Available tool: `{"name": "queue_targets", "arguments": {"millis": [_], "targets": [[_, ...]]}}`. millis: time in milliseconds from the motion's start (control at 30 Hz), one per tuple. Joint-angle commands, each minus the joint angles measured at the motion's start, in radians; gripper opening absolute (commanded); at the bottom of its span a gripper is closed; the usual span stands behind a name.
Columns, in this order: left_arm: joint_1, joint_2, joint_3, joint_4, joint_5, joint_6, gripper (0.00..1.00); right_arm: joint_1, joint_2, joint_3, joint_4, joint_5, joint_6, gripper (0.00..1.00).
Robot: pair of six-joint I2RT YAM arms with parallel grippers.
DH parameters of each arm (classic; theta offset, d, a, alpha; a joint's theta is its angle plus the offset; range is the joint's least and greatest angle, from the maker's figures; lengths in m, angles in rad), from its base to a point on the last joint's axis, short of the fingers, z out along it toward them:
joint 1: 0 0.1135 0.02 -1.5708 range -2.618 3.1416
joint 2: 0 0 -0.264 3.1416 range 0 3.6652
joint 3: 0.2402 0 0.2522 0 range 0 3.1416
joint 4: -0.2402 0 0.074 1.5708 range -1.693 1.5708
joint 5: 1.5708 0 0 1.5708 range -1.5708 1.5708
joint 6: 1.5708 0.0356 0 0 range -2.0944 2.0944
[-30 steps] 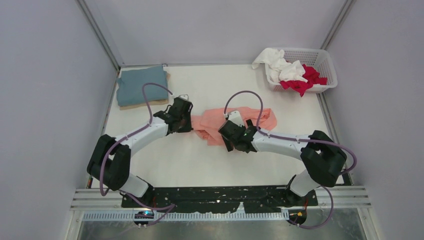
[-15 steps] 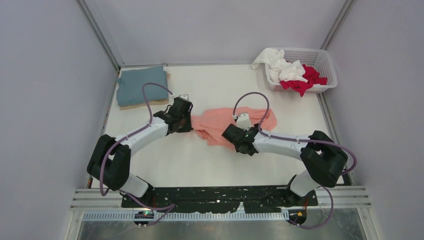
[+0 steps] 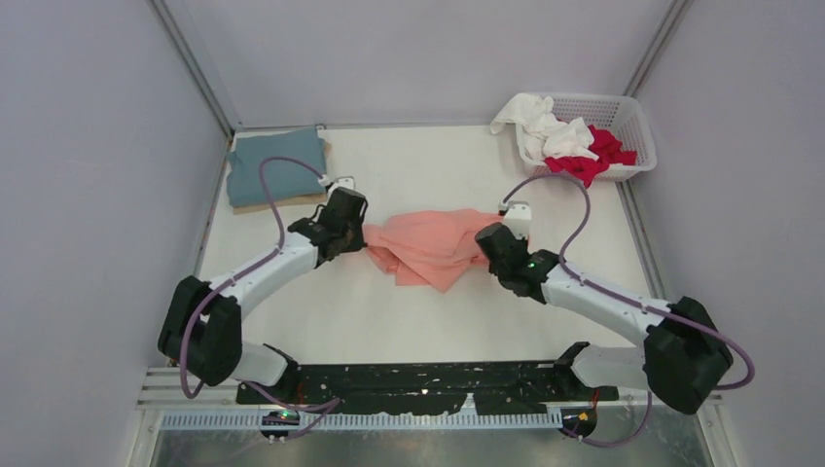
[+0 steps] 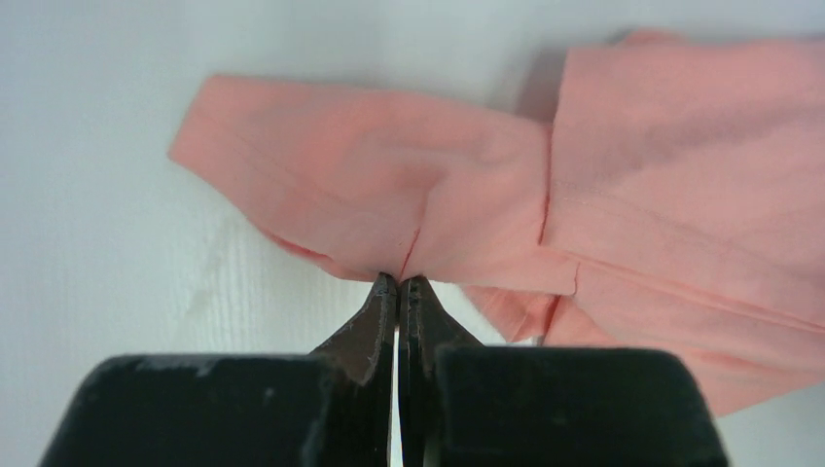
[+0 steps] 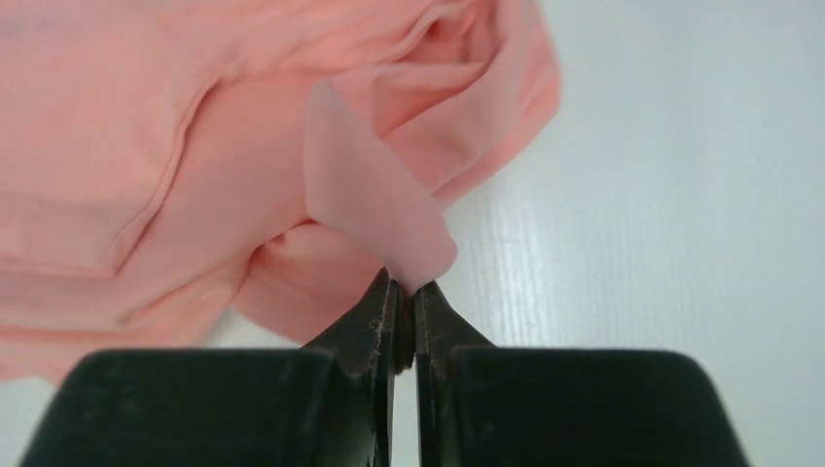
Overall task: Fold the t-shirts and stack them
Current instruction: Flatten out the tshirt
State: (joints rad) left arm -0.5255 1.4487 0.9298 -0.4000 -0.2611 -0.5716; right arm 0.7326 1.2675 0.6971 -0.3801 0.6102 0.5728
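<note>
The right hold is new: the right end effector (image 3: 489,249) has swung toward 3 o'clock and just shut on the salmon-pink cloth t-shirt (image 3: 428,248) at the centre of the white bench (image 3: 340,311), away from the left end effector (image 3: 356,233) at 9 o'clock. Spreading looks underway. Only the wrist views show both pinched shut on cloth edges.

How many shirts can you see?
5: pink shirt mid-table, teal shirt on tan shirt back left, white shirt and red shirt in the basket; more may hide there.
</note>
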Motion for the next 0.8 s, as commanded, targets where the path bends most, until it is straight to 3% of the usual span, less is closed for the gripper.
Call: {"name": "queue_targets", "arguments": {"millis": [0, 133, 333, 667, 767], "targets": [[0.052, -0.175, 0.059, 0.045, -0.189, 0.048, 0.0, -0.107, -0.177, 0.042, 0.055, 0.091, -0.03, 0.06], [0.062, -0.313, 0.143, 0.039, -0.241, 0.122, 0.0, -0.216, -0.328, 0.14, 0.069, 0.089, -0.118, 0.06], [0.064, -0.555, 0.208, 0.083, -0.348, 0.233, 0.0, -0.274, -0.52, 0.285, 0.094, 0.111, -0.273, 0.06], [0.064, -0.839, 0.349, 0.08, -0.314, 0.354, 0.0, -0.279, -0.665, 0.562, 0.098, 0.048, -0.448, 0.06], [0.063, -0.9, 0.379, 0.07, -0.24, 0.365, 0.0, -0.279, -0.701, 0.609, 0.076, 0.001, -0.469, 0.06]]}}
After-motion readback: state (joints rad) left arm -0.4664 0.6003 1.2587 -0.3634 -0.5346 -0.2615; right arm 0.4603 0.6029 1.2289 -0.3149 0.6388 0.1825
